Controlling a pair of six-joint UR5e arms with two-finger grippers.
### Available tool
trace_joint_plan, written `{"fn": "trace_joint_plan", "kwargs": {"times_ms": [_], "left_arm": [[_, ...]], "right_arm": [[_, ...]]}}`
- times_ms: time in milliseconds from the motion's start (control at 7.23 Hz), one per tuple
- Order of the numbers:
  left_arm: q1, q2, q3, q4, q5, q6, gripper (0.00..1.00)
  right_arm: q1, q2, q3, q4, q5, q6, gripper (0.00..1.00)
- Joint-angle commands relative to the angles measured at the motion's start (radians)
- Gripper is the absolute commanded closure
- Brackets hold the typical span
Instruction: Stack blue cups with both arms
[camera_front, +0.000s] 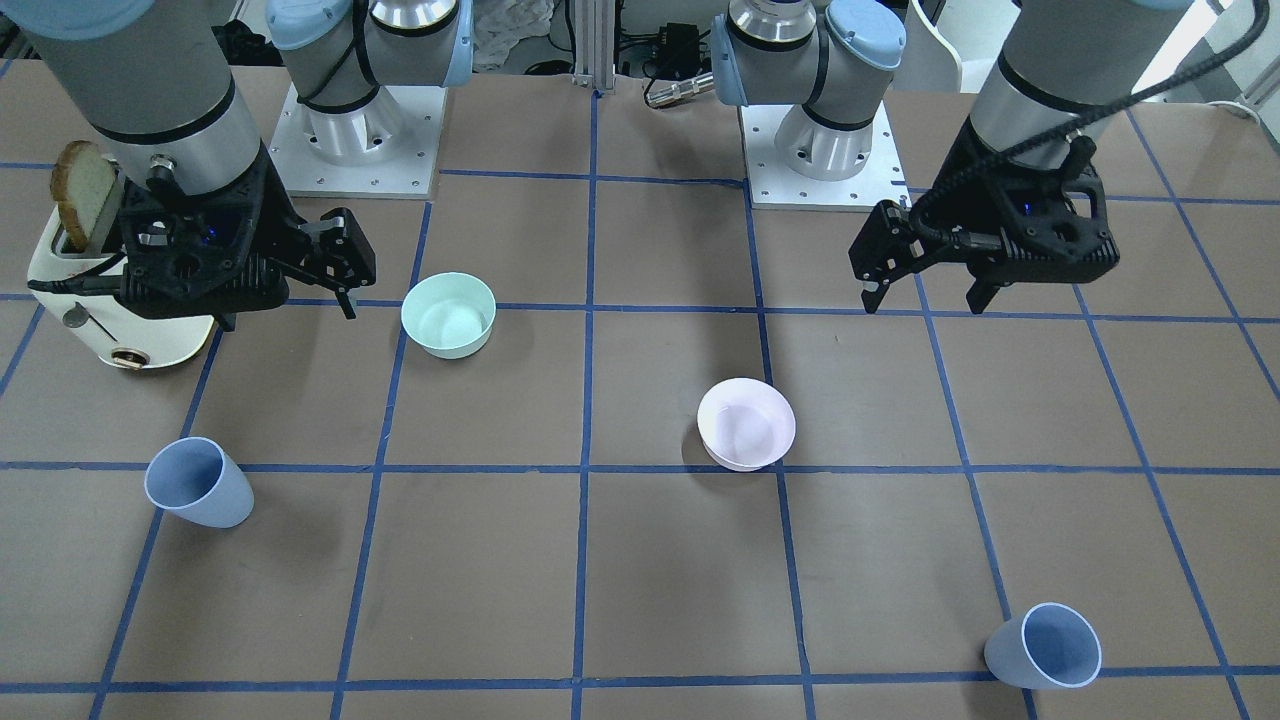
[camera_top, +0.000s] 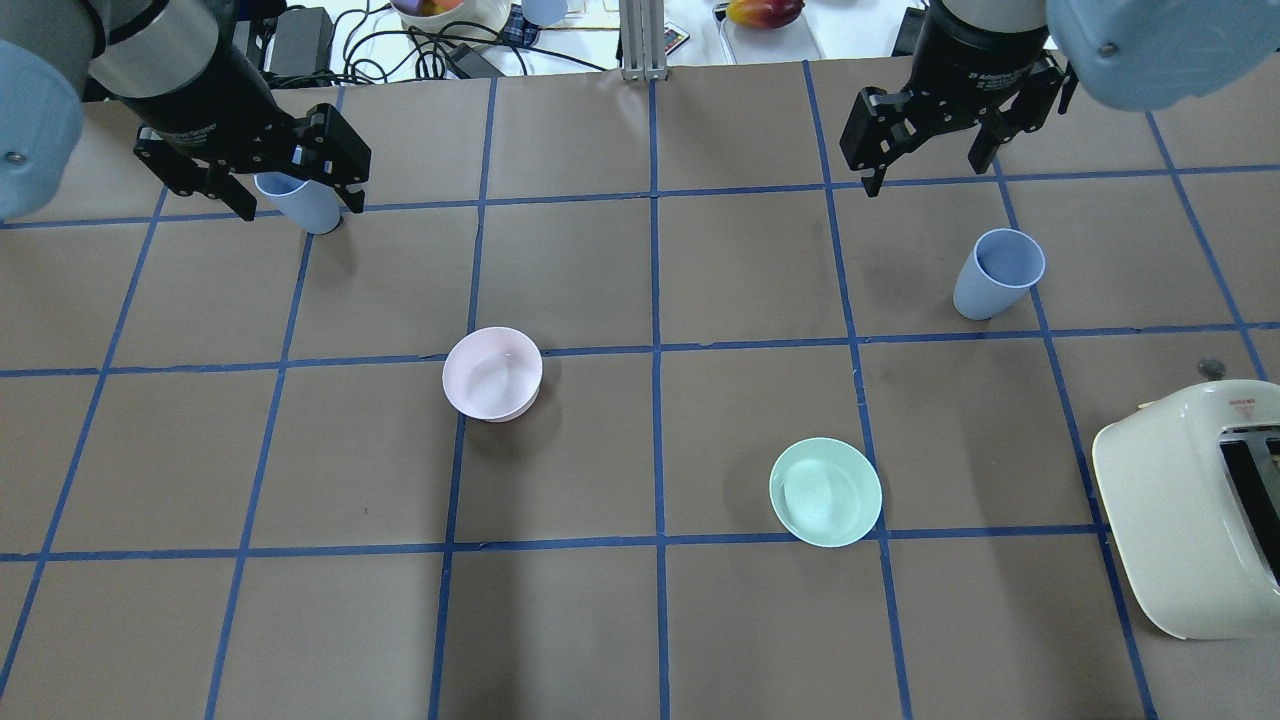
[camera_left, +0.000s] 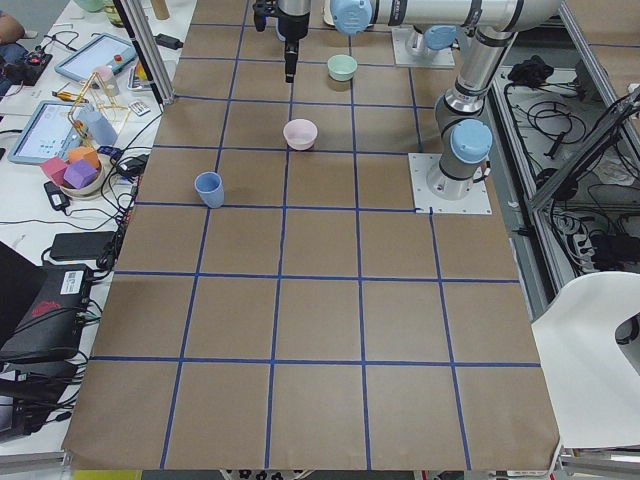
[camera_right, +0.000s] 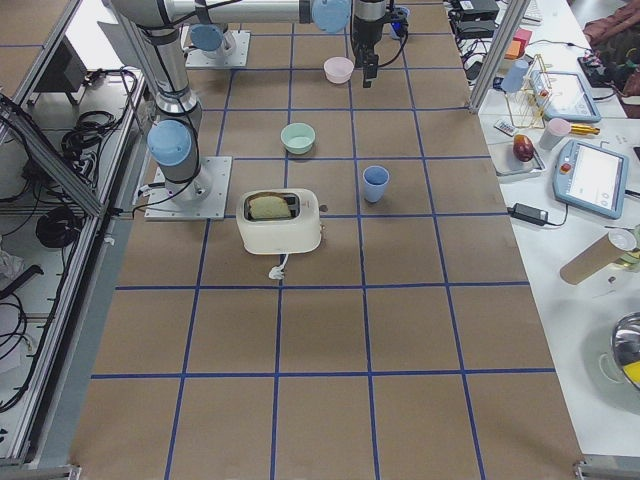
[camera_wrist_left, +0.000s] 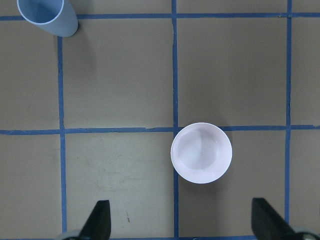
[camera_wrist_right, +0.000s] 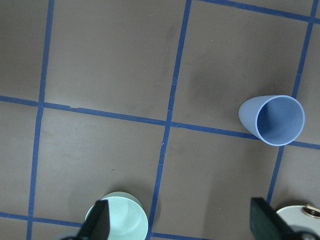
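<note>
While neither cup is yet grasped, the left end effector (camera_front: 925, 298) and the right end effector (camera_front: 288, 305) are seen in the front-facing view held high above the tabletop (camera_front: 600, 600), each spread wide and empty. The left-side cup (camera_front: 1045, 648) and the right-side cup (camera_front: 200, 485) stand upright and well apart toward the operators' edge; a pink bowl (camera_front: 746, 424) and a mint bowl (camera_front: 448, 315) lie between them and the arms; a toaster (camera_front: 170, 340) is seen beneath the right arm, so it could be struck in a careless descent.

From overhead, the left-side cup (camera_top: 305, 205) appears framed by the left end effector (camera_top: 298, 200), yet no contact is judged, and the overlap could be misread as a grasp; the right-side cup (camera_top: 995, 275) is apart from the right end effector (camera_top: 925, 175).

In the 2 side views the left-side cup (camera_left: 208, 188) and the right-side cup (camera_right: 375, 183) stand alone; how far either end effector is open cannot be told there.

In the left wrist view the pink bowl (camera_wrist_left: 201, 152) is nearly centred ahead of the spread fingers (camera_wrist_left: 97, 222), with the left-side cup (camera_wrist_left: 47, 17) only at the corner; a straight drop would likely meet the wrong vessel.

In the right wrist view the right-side cup (camera_wrist_right: 275, 120) is offset to one side and the mint bowl (camera_wrist_right: 117, 220) lies by a finger. Such light, tapered cups could be tipped by a finger on the rim, or jammed askew if the 2 are joined off-axis.
</note>
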Motion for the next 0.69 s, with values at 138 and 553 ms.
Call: {"fn": "trace_joint_plan", "kwargs": {"times_ms": [138, 553], "left_arm": [[0.057, -0.246, 0.052, 0.297, -0.001, 0.176, 0.0], [0.078, -0.552, 0.378, 0.332, 0.017, 0.354, 0.0]], "right_arm": [[0.0, 0.003, 0.005, -0.002, 0.008, 0.003, 0.0], [-0.002, 0.003, 0.013, -0.006, 0.008, 0.003, 0.0]]}}
